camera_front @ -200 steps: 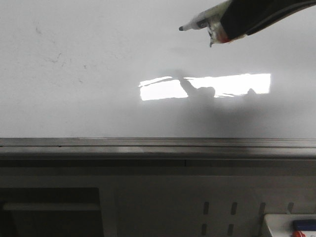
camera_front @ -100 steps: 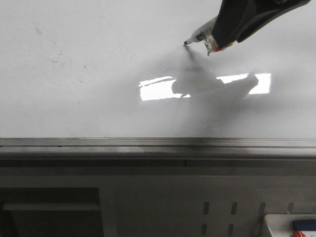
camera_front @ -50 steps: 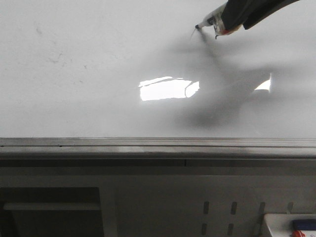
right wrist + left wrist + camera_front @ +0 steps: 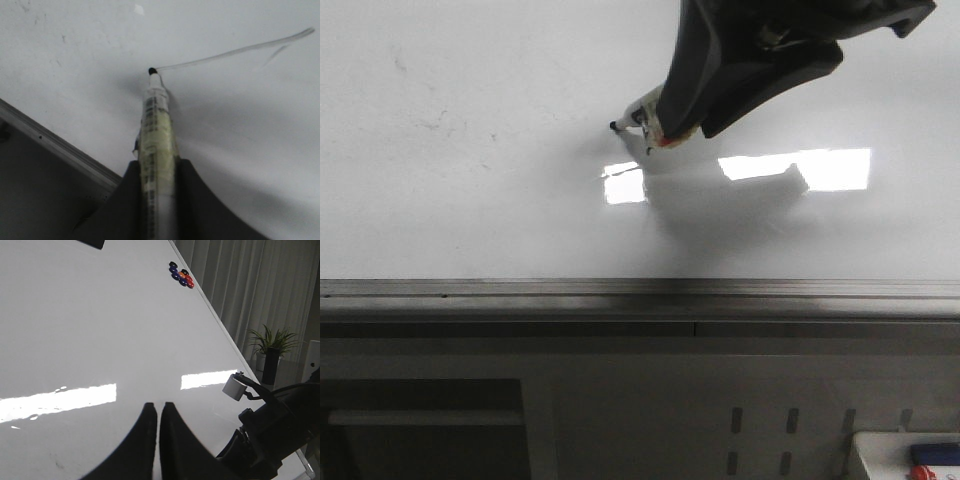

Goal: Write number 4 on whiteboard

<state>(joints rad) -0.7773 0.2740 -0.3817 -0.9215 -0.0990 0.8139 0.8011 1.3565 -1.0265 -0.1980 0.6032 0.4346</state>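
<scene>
A: One stroke of the number 4 [image 4: 235,50] is all we can record on the whiteboard [image 4: 470,200]: a faint slanted line, seen in the right wrist view, running away from the marker [image 4: 157,135] tip. In the front view that line hardly shows. We judge it to be the slanted first leg.

B: Agreed. The right gripper [image 4: 159,172] is clamped on the marker, a finger pressing each side of the barrel. In the front view the tip sits at the board surface toward its middle, just beside the bright glare [image 4: 800,168] and well clear of the grey rail [image 4: 640,290] along the near edge.

A: We note no crossbar and no vertical stroke. By our reckoning, most of the figure is left to do.

B: The left gripper [image 4: 154,415] has its fingers drawn together with nothing between them, held off the board. It plays no part in the writing that we can see.

A: Other items: coloured magnets [image 4: 181,276] near the far edge of the board and a potted plant [image 4: 271,347] beyond it. Old smudges [image 4: 435,120] toward the left edge are not part of the figure.
</scene>
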